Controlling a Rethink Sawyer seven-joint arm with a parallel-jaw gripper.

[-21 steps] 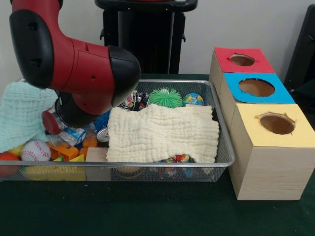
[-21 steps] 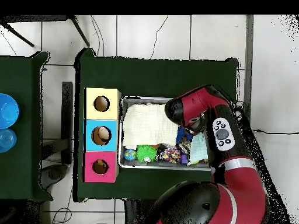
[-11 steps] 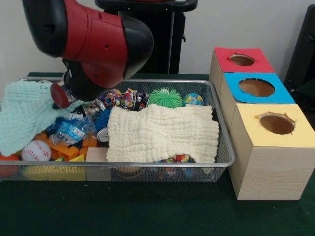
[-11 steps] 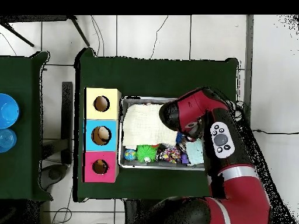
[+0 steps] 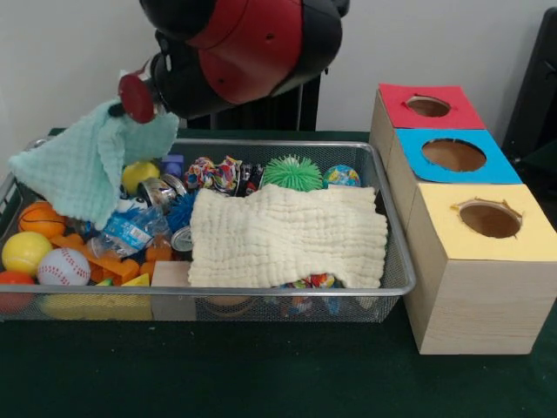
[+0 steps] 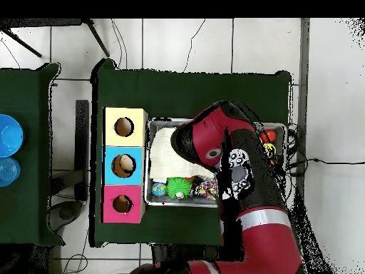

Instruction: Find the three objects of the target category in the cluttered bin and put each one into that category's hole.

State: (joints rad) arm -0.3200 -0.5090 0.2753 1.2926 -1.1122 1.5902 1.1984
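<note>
Currently in the search step: arm (image 5: 252, 43) lifts the mint cloth (image 5: 87, 161) at upper left of the bin (image 5: 396, 261), baring balls (image 5: 24, 252) underneath. Tool visible, grip closed on the cloth. Next: dump cloth, pick target, go to boxes (image 5: 474, 252) right.

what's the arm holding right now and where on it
The mint green cloth, lifted by its top edge so it hangs over the bin. The gripper itself is visible.
</note>
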